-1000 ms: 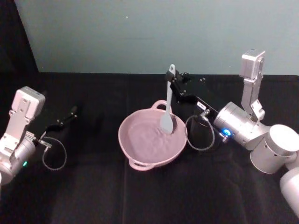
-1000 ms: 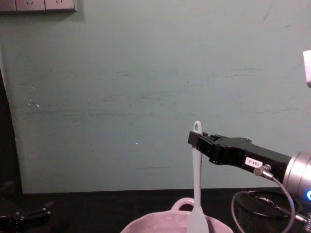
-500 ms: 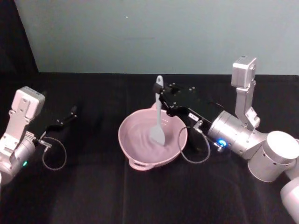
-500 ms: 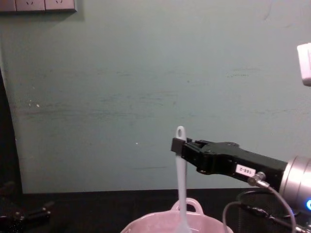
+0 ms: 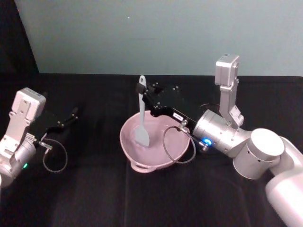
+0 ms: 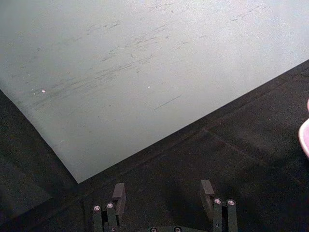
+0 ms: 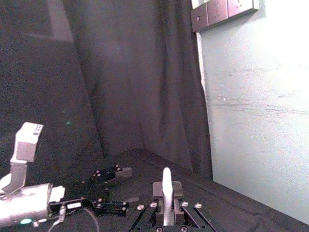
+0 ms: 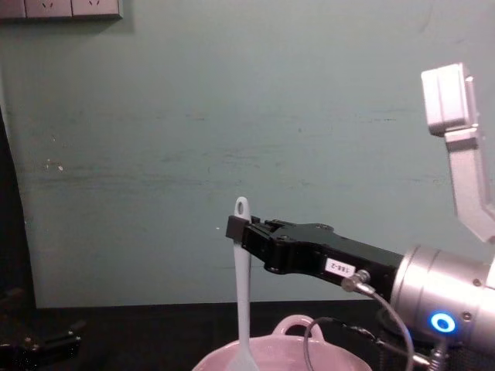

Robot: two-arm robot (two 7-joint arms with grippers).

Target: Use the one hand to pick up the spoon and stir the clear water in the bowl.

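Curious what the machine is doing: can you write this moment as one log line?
right gripper: shut on spoon, handle upright | spoon head: down inside bowl | left gripper: open, idle at left

So the bowl (image 5: 125, 143) sits about mid-tabletop (image 5: 94, 194), and the spoon (image 5: 141, 124) stands nearly upright in it, head down in the bowl's left half. The right gripper (image 5: 143, 91) reaches in from the right, above the bowl, pinching the spoon's handle just below its top end. The left gripper (image 5: 72, 115) is way off to the left, well apart from the bowl.
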